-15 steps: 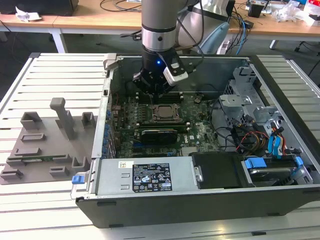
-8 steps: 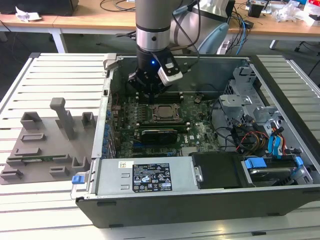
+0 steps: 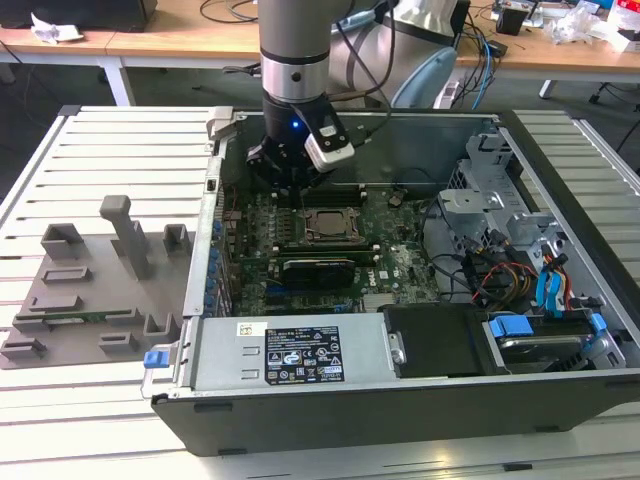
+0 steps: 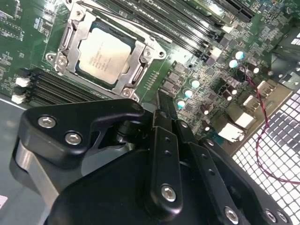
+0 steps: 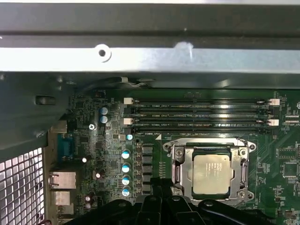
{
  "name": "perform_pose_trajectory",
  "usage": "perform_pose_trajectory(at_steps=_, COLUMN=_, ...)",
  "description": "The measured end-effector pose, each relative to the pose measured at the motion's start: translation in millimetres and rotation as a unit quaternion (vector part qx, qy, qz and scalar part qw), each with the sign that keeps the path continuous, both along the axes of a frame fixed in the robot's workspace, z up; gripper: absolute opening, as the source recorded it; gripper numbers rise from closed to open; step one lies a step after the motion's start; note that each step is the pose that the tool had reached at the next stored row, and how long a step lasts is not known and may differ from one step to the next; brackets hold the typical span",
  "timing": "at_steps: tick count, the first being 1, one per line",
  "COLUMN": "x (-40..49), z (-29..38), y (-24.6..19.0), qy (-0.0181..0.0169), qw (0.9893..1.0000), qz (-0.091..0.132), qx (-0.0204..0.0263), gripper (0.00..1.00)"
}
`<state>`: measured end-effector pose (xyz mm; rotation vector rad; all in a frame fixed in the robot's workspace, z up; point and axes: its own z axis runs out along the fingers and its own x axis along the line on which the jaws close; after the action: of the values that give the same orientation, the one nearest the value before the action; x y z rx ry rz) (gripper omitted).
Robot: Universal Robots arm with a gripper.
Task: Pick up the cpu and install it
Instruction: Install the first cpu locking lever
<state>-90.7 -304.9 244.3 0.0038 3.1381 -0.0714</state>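
A square silvery-grey cpu [image 4: 103,55] with a thin darker rim lies flat, face up, in the metal-framed motherboard socket [image 5: 180,165] inside the open computer case [image 3: 560,160]. Square, it has no long axis. The black gripper [image 4: 165,104], fingers pressed together and empty, hovers beside the socket.

A slatted white table [image 3: 110,140] carries an open computer case [image 3: 400,400] (the claw [image 3: 285,190] hangs inside it) and, well off to one side, a grey tray [image 3: 95,290].
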Motion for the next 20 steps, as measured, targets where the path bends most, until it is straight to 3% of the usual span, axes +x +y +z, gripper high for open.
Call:
perform_pose_trajectory(at_steps=10, x=-11.4, z=0.0, y=0.8, qy=0.0, qw=1.0, qz=0.0, qx=0.0, gripper=0.11)
perform_pose_trajectory(at_steps=15, x=-11.5, z=0.6, y=13.3, qy=0.0, qw=1.0, qz=0.0, qx=0.0015, gripper=0.11)
perform_pose_trajectory(at_steps=20, x=-11.5, z=8.9, y=23.3, qy=-0.0003, qw=1.0, qz=0.0, qx=0.0015, gripper=0.11)
